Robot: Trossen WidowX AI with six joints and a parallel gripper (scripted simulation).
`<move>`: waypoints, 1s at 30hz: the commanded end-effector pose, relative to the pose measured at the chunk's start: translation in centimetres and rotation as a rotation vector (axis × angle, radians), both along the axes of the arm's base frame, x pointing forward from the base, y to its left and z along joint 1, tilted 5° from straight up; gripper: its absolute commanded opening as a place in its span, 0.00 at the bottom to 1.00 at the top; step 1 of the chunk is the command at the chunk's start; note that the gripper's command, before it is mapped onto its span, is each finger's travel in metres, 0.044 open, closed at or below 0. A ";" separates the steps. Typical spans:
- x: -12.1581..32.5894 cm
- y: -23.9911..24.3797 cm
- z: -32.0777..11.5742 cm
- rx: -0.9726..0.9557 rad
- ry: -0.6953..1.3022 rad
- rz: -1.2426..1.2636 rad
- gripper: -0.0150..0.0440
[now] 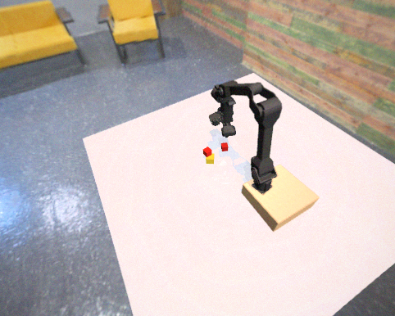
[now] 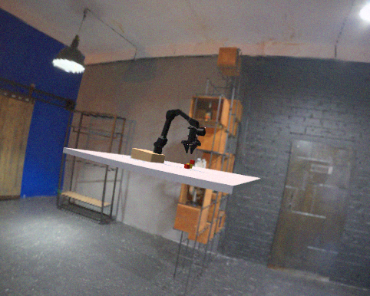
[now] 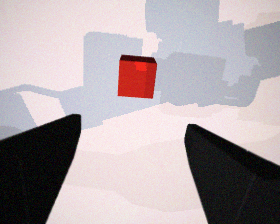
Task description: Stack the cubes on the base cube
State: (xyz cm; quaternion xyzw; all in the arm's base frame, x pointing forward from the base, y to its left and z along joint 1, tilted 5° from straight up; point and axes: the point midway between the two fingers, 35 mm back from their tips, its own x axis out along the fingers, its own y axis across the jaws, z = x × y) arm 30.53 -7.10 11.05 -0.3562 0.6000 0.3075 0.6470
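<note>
The yellow base cube (image 1: 210,160) (image 2: 191,166) stands on the white table top. One red cube (image 1: 207,151) (image 2: 192,162) rests on top of it, over one corner; it looks level. The other red cube (image 1: 224,146) (image 2: 186,166) lies on the table beside the base. In the wrist view a red cube (image 3: 136,80) lies alone on the table, ahead of the fingertips and between their lines; the base is out of that view. My gripper (image 1: 221,126) (image 2: 189,152) (image 3: 134,127) is open and empty, pointing down, well above the table and the cubes.
The arm stands on a wooden block (image 1: 288,194) (image 2: 147,155) on the white table top (image 1: 171,246) (image 2: 218,179). The arm's shadow falls around the cubes. The table's edge lies beyond the cubes.
</note>
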 end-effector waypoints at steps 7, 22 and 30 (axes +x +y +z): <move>0.8 -0.2 -5.1 -0.001 -0.011 0.022 0.70; 1.0 -0.3 -7.5 -0.001 -0.011 0.022 0.70; 1.1 -0.3 -8.8 -0.001 -0.011 0.022 0.70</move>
